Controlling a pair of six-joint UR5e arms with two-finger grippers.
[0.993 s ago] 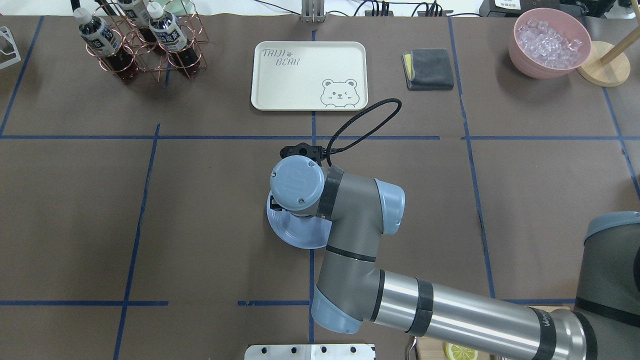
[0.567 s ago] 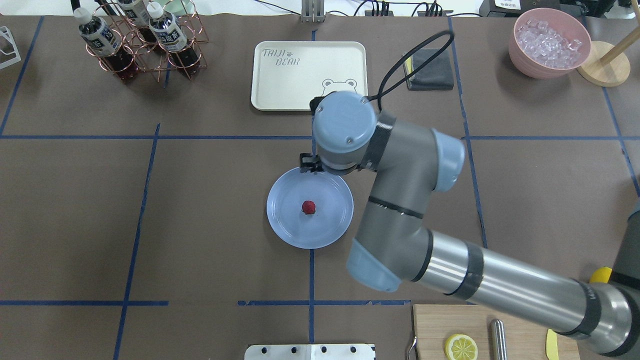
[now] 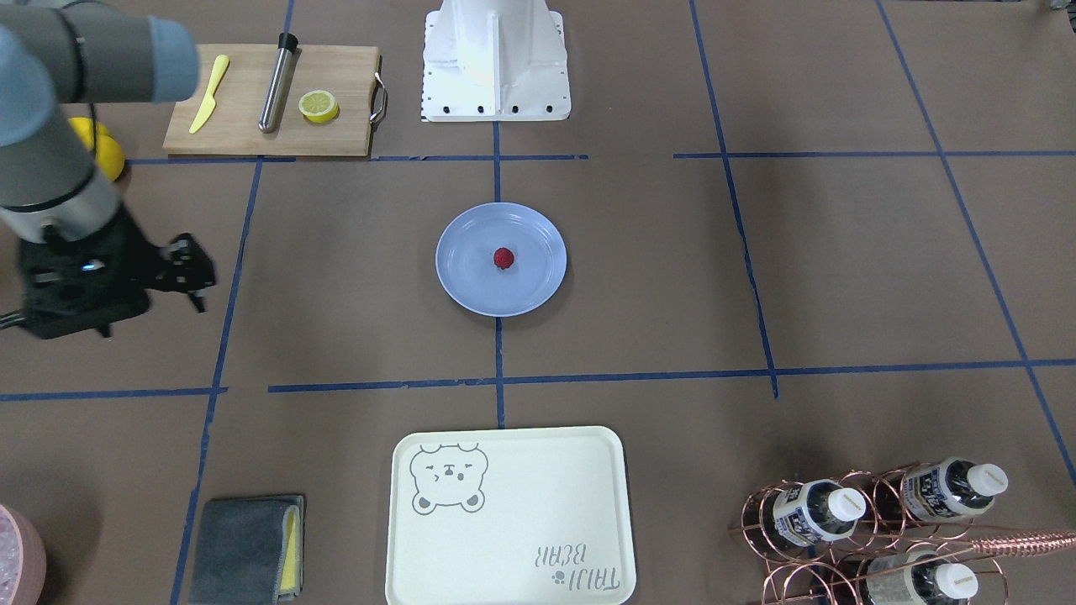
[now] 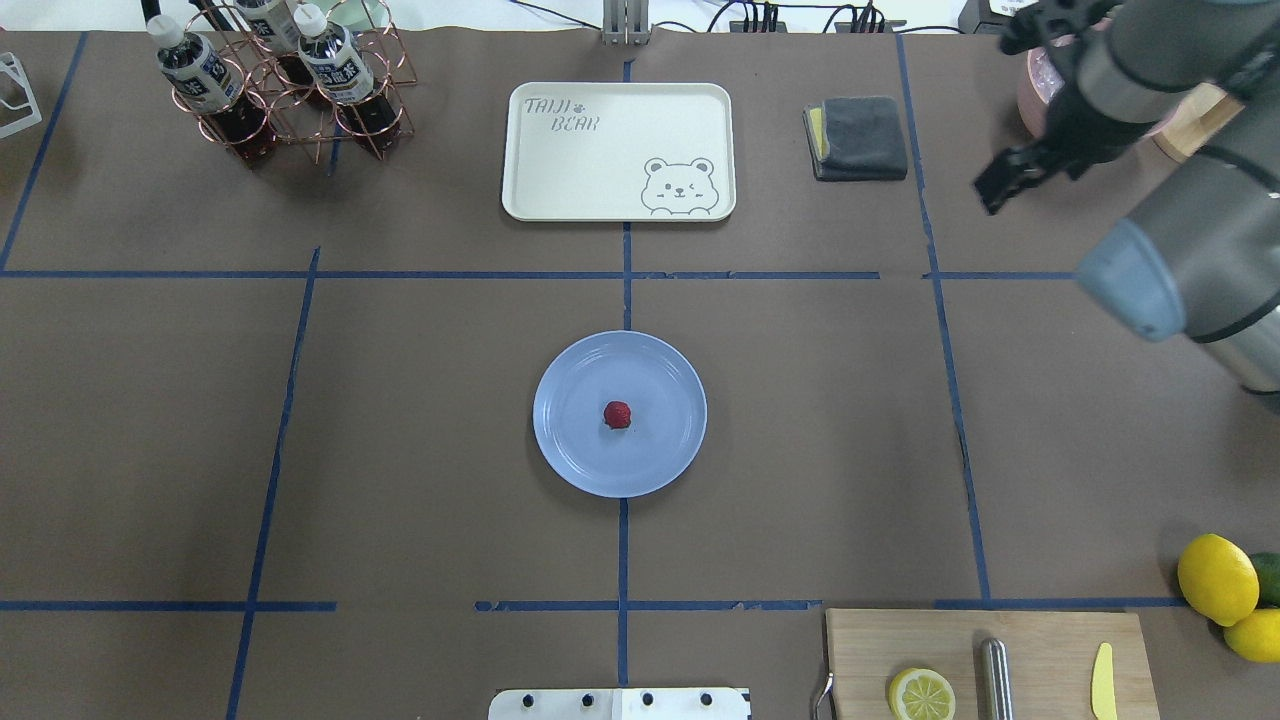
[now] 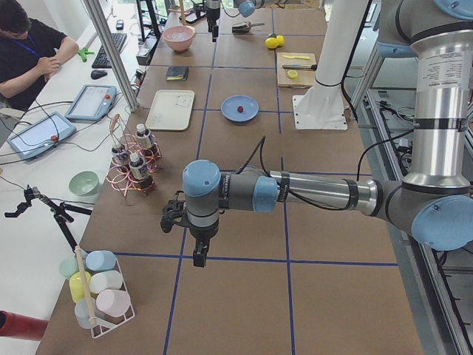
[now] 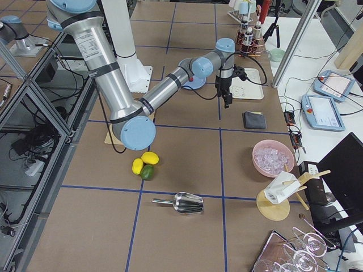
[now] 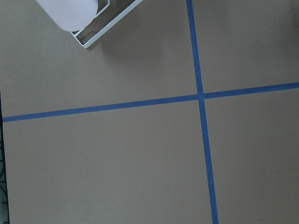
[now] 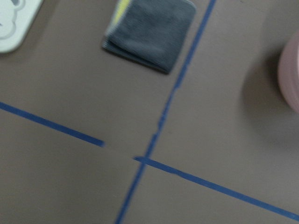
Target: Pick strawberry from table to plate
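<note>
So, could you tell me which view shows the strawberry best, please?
The overhead exterior view: the strawberry sits clear on the plate. Front-facing shows it nearly as well, exterior left a tiny speck; I cannot find it in exterior right; wrist views miss it.

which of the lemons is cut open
The lemon half on the wooden cutting board, its cut face up, beside the metal rod. The two whole lemons lie off the board, on the table.
</note>
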